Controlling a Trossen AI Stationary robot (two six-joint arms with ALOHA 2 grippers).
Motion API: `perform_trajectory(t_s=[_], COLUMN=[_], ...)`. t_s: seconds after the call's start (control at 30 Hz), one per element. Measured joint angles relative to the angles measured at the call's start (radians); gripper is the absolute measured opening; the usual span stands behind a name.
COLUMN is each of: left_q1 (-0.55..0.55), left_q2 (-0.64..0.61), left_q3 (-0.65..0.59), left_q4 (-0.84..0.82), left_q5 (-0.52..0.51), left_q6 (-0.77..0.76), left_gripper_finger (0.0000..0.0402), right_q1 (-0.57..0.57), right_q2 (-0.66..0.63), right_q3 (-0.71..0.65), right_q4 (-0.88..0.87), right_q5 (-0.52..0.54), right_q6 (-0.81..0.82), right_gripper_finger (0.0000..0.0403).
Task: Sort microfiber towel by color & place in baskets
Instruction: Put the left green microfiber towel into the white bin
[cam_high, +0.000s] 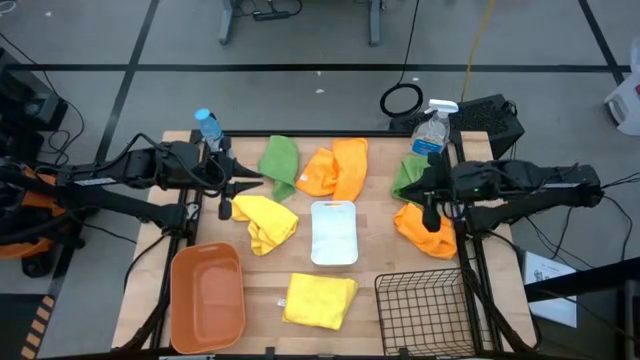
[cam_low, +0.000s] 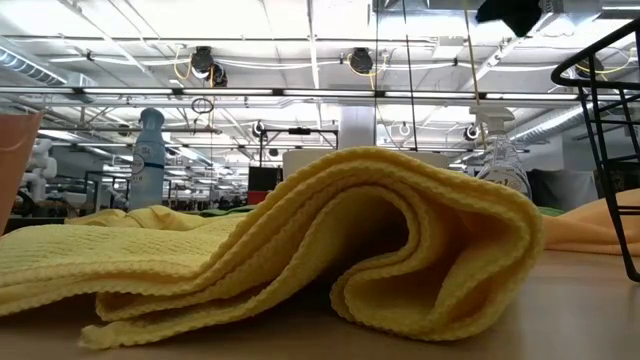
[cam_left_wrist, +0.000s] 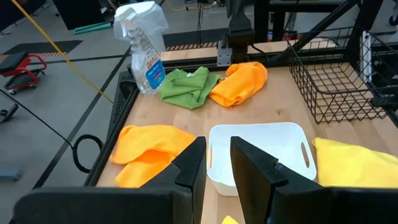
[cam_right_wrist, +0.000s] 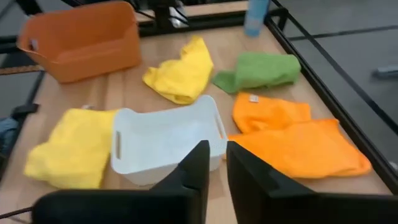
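Observation:
Six towels lie flat on the table. A green one (cam_high: 280, 160) and an orange one (cam_high: 337, 167) are at the far side. One yellow towel (cam_high: 266, 221) is left of the white bin (cam_high: 334, 233); another (cam_high: 318, 300) fills the low view (cam_low: 300, 240). A second green towel (cam_high: 405, 177) and a second orange one (cam_high: 425, 230) lie at the right. The orange tub (cam_high: 207, 293) stands near-left and the black wire basket (cam_high: 425, 312) near-right. My left gripper (cam_high: 248, 184) hovers at the far left, my right gripper (cam_high: 412, 186) above the right green towel. Both show a narrow gap (cam_left_wrist: 217, 171) (cam_right_wrist: 217, 165) and hold nothing.
Two bottles stand at the far corners, one with a blue cap (cam_high: 207, 125) and a clear one (cam_high: 432, 130). A black case (cam_high: 487, 118) and a cable loop (cam_high: 402, 99) lie on the floor beyond the far edge. Bare wood shows between the tub and the near yellow towel.

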Motion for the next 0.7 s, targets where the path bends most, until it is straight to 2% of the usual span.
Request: perform_trajectory(t_s=[0.2, 0.43, 0.57, 0.7], left_q1=[0.0, 0.015, 0.066, 0.137], left_q2=[0.028, 0.111, 0.178, 0.256], left_q3=[0.0, 0.0, 0.0, 0.0], left_q4=[-0.04, -0.08, -0.077, -0.088], left_q5=[-0.016, -0.183, -0.189, -0.138], left_q6=[-0.048, -0.053, -0.078, -0.104], left_gripper_finger=[0.0082, 0.0082, 0.0082, 0.0082], right_q1=[0.0, 0.0, 0.0, 0.0], right_q2=[0.002, 0.025, 0.043, 0.051], right_q3=[-0.076, -0.131, -0.157, -0.185], right_q4=[0.093, 0.162, 0.17, 0.197], right_q5=[0.041, 0.042, 0.042, 0.042], right_q6=[-0.02, 0.018, 0.018, 0.018], right_gripper_finger=[0.0095, 0.0127, 0.0135, 0.0137])
